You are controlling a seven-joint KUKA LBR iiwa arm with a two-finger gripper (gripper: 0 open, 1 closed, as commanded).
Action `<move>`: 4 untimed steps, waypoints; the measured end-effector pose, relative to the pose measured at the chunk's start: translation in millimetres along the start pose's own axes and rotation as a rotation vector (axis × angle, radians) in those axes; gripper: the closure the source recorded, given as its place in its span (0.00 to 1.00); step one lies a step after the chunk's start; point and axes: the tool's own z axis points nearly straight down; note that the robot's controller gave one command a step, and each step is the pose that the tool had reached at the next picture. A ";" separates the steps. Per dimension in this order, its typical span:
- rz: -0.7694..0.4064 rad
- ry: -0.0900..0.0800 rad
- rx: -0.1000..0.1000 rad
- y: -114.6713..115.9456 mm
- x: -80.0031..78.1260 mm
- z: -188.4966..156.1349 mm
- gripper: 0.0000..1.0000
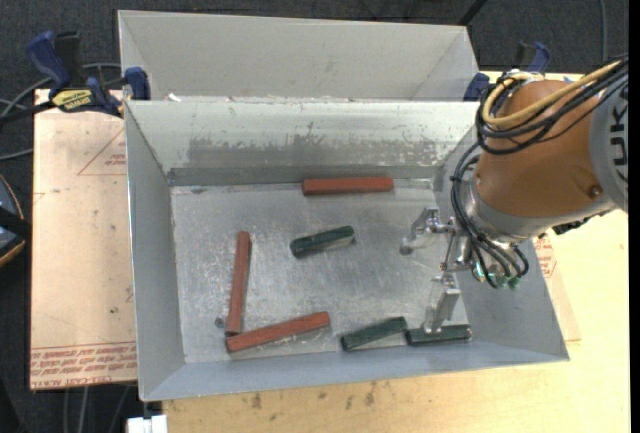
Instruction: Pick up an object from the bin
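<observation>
My pincer [443,313] hangs low in the near-right corner of the bin [150,251], right down at a short dark green bar [440,334]; I cannot tell whether I am open or closed, or touching it. That bar lies directly under me, flat on the scuffed grey metal floor, its long axis along the near wall, so I judge a grip must close across its narrow width. A second green bar [375,333] lies just leftward by that wall, and a third green bar [322,241] mid-bin. Longer, matte, square-edged, a slanted brown stick [278,332] lies near-left, a lengthwise brown stick [238,283] by the left wall, and a far brown stick [348,186] under the far wall.
</observation>
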 end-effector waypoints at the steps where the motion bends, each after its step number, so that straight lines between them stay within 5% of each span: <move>1: -0.002 -0.008 0.001 0.1 -1.7 -4.2 0.00; 2: -0.012 -0.016 0.001 6.9 -0.4 46.2 0.00; 3: 0.007 -0.017 0.001 -10.0 0.7 118.7 1.00; 4: 0.006 -0.017 0.001 -10.0 0.7 118.7 1.00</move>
